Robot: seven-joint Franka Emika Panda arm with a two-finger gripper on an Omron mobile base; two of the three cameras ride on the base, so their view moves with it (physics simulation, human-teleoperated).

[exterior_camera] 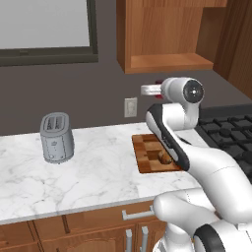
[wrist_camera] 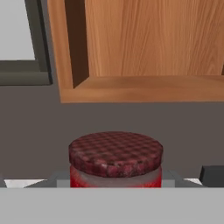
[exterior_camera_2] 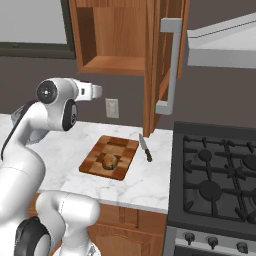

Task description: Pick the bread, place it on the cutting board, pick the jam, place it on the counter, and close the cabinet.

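My gripper (exterior_camera: pixel 151 88) is shut on the jam (wrist_camera: pixel 115 159), a small red jar with a dark checkered lid, and holds it in the air below the open cabinet (exterior_camera: pixel 167 61). A sliver of the jam (exterior_camera: pixel 158 82) peeks out behind the hand. The hand (exterior_camera_2: pixel 92 91) hangs left of and above the cutting board (exterior_camera_2: pixel 122 147). The bread (exterior_camera_2: pixel 109 161) lies on that board; in the left base view the bread (exterior_camera: pixel 165 157) rests on the cutting board (exterior_camera: pixel 145 152) beside my arm. The cabinet door (exterior_camera_2: pixel 165 65) stands swung out with its silver handle forward. White marble counter (exterior_camera: pixel 98 167) runs underneath.
A grey toaster (exterior_camera: pixel 56 138) stands on the counter's left. A knife (exterior_camera_2: pixel 145 148) lies right of the board, near the black stove (exterior_camera_2: pixel 220 180). A wall outlet (exterior_camera: pixel 130 107) sits behind the board, and a range hood (exterior_camera_2: pixel 225 45) hangs over the stove.
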